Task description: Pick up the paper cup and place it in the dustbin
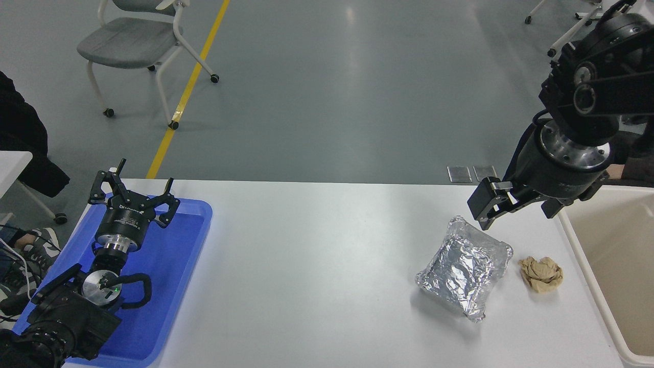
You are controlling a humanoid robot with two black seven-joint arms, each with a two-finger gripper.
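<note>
The right hand (pixel 491 207) hangs above the tabletop (pixel 317 255), just beyond the foil tray (pixel 464 267); it carries nothing, and its fingers are spread. No paper cup shows anywhere. The dustbin (pixel 577 245) sits at the right edge, within that arm's reach. A crumpled brown paper ball (pixel 541 274) lies between tray and bin. The left hand (pixel 134 200) rests open over the blue tray (pixel 189 240), parked clear.
</note>
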